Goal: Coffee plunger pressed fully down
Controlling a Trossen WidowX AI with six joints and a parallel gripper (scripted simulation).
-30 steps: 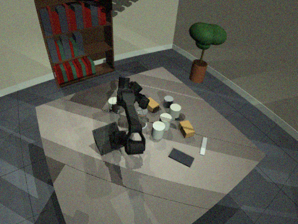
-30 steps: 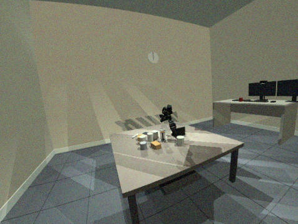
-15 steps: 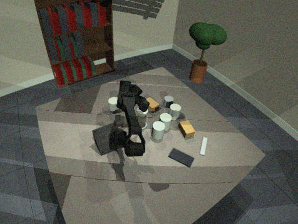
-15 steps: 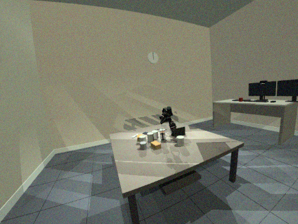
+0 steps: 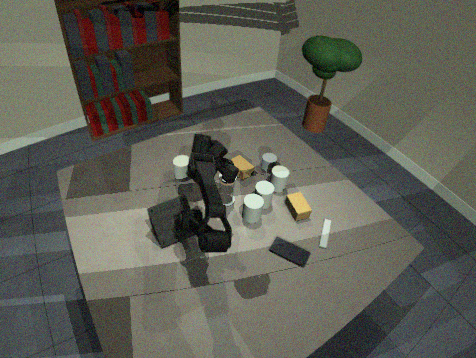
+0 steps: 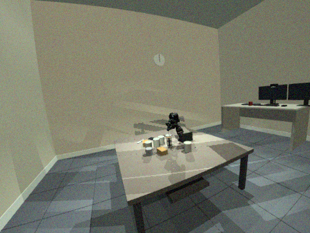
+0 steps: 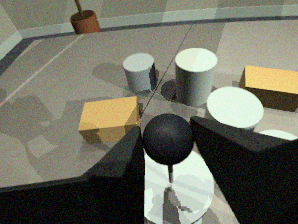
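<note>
The coffee press (image 5: pixel 227 192) (image 6: pixel 169 141) (image 7: pixel 199 182) stands upright on the table, with a pale round lid and a see-through body. Its black ball knob (image 7: pixel 168 140) sits above the lid on a thin dark rod, a short length of which shows in the wrist view. My gripper (image 5: pixel 228 174) (image 6: pixel 168 129) (image 7: pixel 165 128) is shut on the knob, one finger on each side of it, pointing down from above the press. The far sides of the fingers and the lower body of the press are hidden in the wrist view.
Several white cylinders (image 5: pixel 252 210) (image 6: pixel 156 142) (image 7: pixel 194 80) stand close beside the press. One white cylinder (image 5: pixel 181 167) (image 6: pixel 187 147) stands on its other side. A grey cup (image 5: pixel 268 162) (image 7: pixel 139 74), two orange blocks, a dark slab (image 5: pixel 290 251) and a white strip (image 5: pixel 325 233) lie around.
</note>
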